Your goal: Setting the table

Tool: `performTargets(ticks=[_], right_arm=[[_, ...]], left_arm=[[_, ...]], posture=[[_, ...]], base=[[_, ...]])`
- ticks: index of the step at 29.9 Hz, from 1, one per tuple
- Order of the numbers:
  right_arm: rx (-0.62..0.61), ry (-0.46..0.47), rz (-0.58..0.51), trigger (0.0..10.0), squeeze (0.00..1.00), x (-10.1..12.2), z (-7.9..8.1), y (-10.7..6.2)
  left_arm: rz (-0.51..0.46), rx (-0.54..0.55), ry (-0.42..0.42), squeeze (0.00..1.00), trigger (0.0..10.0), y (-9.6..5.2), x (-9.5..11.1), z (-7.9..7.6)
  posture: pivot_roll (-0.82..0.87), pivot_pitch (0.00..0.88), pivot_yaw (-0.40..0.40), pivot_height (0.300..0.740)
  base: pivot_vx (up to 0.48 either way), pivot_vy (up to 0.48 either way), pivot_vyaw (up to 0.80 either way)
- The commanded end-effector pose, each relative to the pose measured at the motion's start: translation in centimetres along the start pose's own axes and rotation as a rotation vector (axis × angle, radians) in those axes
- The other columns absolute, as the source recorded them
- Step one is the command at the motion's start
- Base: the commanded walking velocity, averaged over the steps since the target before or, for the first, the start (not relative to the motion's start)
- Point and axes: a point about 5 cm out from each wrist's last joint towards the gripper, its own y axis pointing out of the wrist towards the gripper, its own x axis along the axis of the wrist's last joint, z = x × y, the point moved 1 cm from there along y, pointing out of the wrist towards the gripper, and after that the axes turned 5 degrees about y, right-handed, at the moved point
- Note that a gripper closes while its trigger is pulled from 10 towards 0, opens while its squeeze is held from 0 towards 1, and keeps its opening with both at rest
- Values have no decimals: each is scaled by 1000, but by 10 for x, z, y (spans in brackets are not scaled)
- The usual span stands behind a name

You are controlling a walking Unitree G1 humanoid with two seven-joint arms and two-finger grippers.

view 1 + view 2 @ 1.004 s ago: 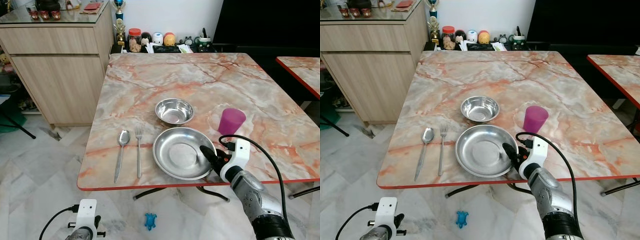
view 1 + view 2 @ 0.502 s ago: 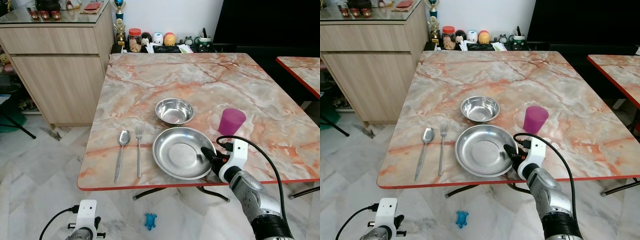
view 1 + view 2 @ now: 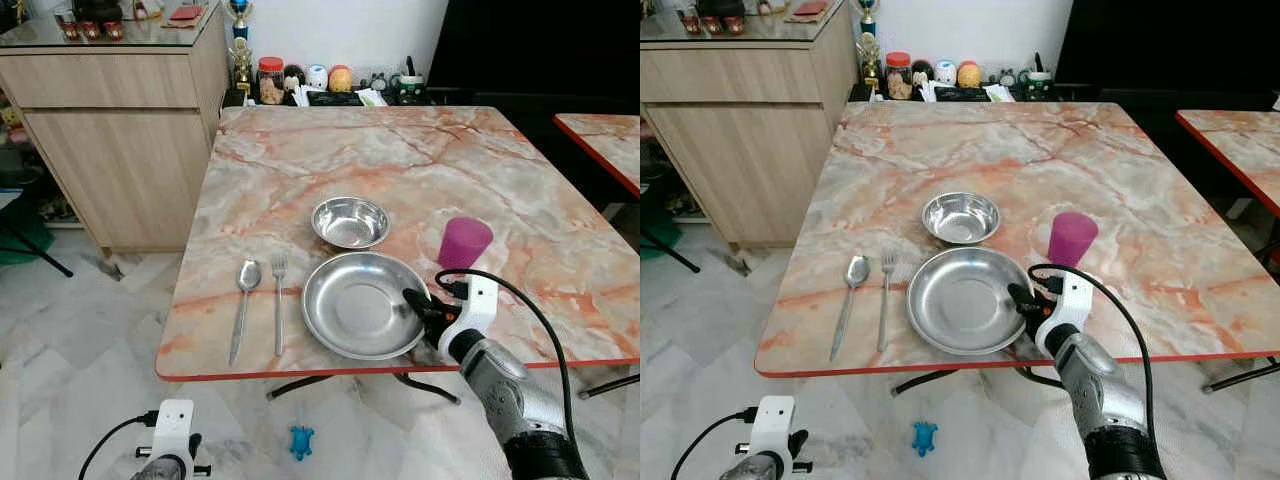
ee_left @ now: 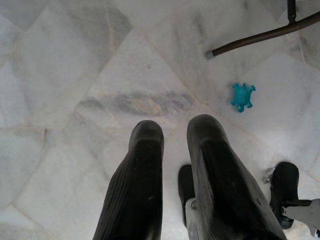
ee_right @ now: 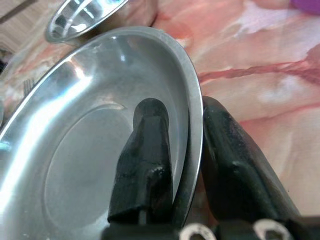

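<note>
At lower centre of the marble table, the steel plate sits pinched by its right rim.
The right gripper has its fingers clamped across that rim; the left gripper, high over the floor, has fingers slightly apart.

Bright, even indoor light, sharp head views.
Soft glare streaks the steel plate; the close black fingers blur slightly; faint shadows lie under the table.
</note>
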Motion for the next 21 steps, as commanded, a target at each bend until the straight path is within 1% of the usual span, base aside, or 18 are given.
performTargets(ticks=[1,4,9,11,12,13,14,15,16,17,18,21], right_arm=[[17,0,-3,0,0,0,2,-4],[77,-4,-19,0,0,1,8,-14],[127,-19,-52,0,0,5,13,-23],[159,-15,-103,0,0,11,17,-27],[188,-20,-164,6157,0,19,20,-32],[188,-20,-164,6157,0,19,20,-32],[202,-11,-203,10000,0,23,22,-34],[211,-4,-238,10000,0,27,23,-36],[221,10,-325,10000,0,37,25,-41],[221,10,-325,10000,0,37,25,-41],[213,20,-392,10000,0,44,26,-42],[231,17,-439,10000,0,48,33,-42]], left_arm=[[29,-2,11,0,10000,-1,-7,1],[28,0,13,0,10000,-1,-6,2],[26,1,16,0,10000,-1,-5,3],[25,1,18,0,10000,-1,-5,3],[23,3,17,0,10000,-1,-5,3],[23,3,17,0,10000,-1,-5,3],[22,4,17,0,10000,-1,-4,4],[21,6,17,0,10000,-1,-4,4],[19,8,18,0,10000,-1,-4,4],[19,8,18,0,10000,-1,-4,4],[18,10,18,0,10000,-1,-5,5],[18,14,18,0,10000,-1,-5,6]], posture=[[130,0,-44,740],[127,0,-40,740],[121,0,-36,740],[122,0,-38,740],[123,0,-38,740],[123,0,-38,740],[123,0,-39,740],[123,0,-38,740],[122,0,-37,740],[122,0,-37,740],[121,0,-37,740],[125,0,-39,740]], base=[[0,0,0],[0,0,0],[0,0,0],[0,0,0],[0,0,0],[0,0,0],[0,0,0],[0,0,0],[0,0,0],[0,0,0],[0,0,0],[0,0,0]])
